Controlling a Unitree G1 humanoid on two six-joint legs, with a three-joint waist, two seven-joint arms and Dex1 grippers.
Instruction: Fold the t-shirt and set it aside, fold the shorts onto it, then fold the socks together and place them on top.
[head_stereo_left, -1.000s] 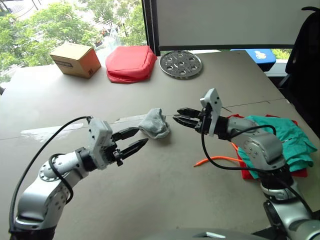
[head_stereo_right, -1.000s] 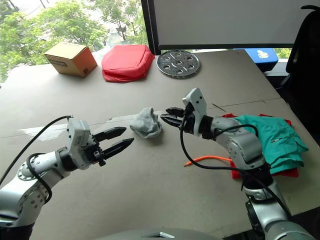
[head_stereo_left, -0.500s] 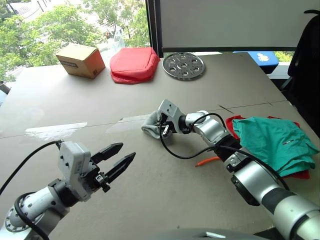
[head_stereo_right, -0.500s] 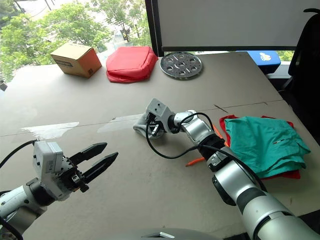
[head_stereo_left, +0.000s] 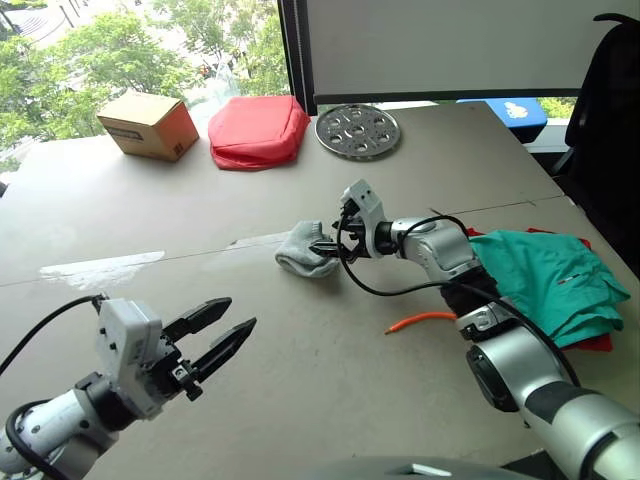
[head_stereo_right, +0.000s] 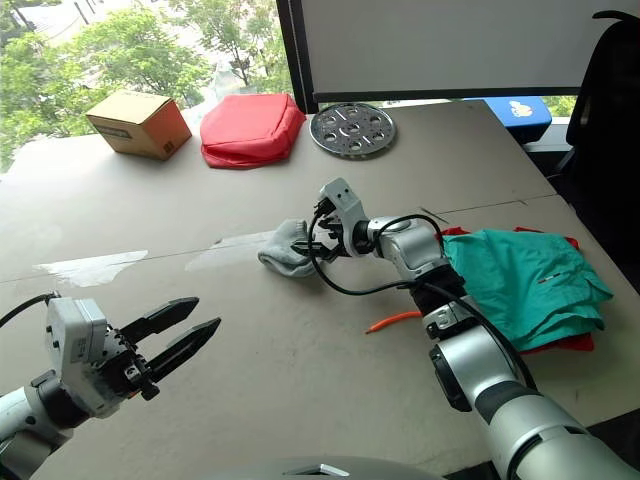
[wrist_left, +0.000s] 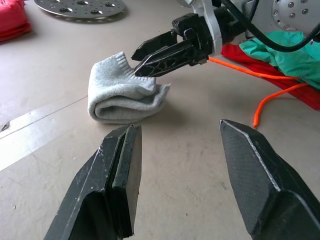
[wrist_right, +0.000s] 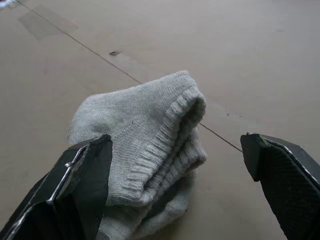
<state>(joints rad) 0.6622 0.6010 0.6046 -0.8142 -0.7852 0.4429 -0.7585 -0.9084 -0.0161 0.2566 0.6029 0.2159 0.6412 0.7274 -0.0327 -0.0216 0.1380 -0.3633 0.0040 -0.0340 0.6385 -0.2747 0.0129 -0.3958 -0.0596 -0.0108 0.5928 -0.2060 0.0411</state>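
Note:
The socks (head_stereo_left: 303, 251) lie as one rolled grey bundle on the table (head_stereo_left: 300, 400) near its middle. My right gripper (head_stereo_left: 324, 245) is at the bundle's right side and open; in the right wrist view its fingers (wrist_right: 80, 190) stand wide apart around the socks (wrist_right: 145, 125). My left gripper (head_stereo_left: 222, 334) hovers open over the near left of the table, well short of the bundle. The folded teal shorts (head_stereo_left: 553, 281) rest on the red t-shirt (head_stereo_left: 600, 343) at the right edge, with the orange drawstring (head_stereo_left: 420, 320) trailing onto the table.
Along the far edge of the table stand a cardboard box (head_stereo_left: 150, 123), a puffy red pouch (head_stereo_left: 258, 130) and a perforated metal disc (head_stereo_left: 357, 130). A black chair (head_stereo_left: 612, 110) stands at the far right. A seam crosses the tabletop beside the socks.
My right gripper reached forward to the socks and has opened its fingers there. My left gripper drew back from the socks toward the near left. The bundle stays on the table.

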